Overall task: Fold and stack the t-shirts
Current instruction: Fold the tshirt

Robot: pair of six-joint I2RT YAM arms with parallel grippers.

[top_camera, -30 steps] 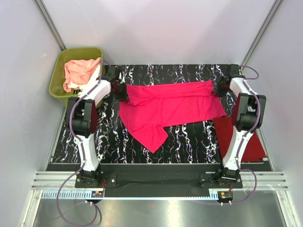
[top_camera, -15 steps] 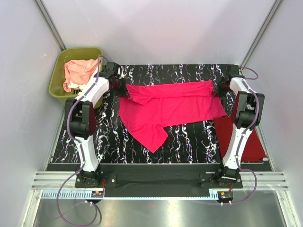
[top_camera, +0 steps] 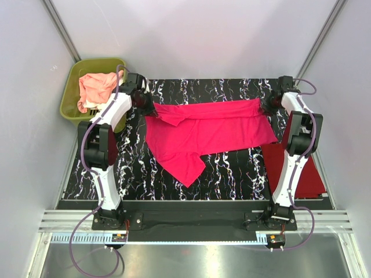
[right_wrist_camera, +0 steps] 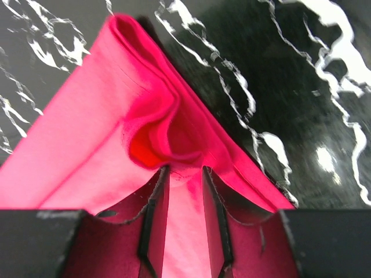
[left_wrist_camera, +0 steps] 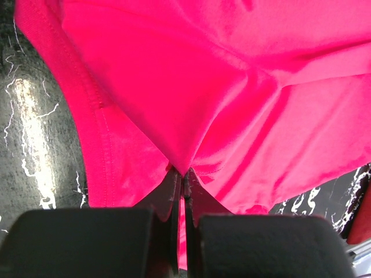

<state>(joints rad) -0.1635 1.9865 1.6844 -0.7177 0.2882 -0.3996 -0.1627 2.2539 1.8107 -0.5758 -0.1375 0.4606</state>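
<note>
Left fingers (left_wrist_camera: 169,190): pinched on the hot pink t-shirt (top_camera: 214,127); right fingers: still part open.
My left pair is closed on the far left edge; my right pair is part open at the folded far right corner, not yet clamping it. Shirt lies spread on the marbled surface (top_camera: 232,168), far edge drawn between them.

Black marbled table (top_camera: 232,168): hot pink t-shirt (top_camera: 214,130), dark red t-shirt (top_camera: 313,179).
</note>
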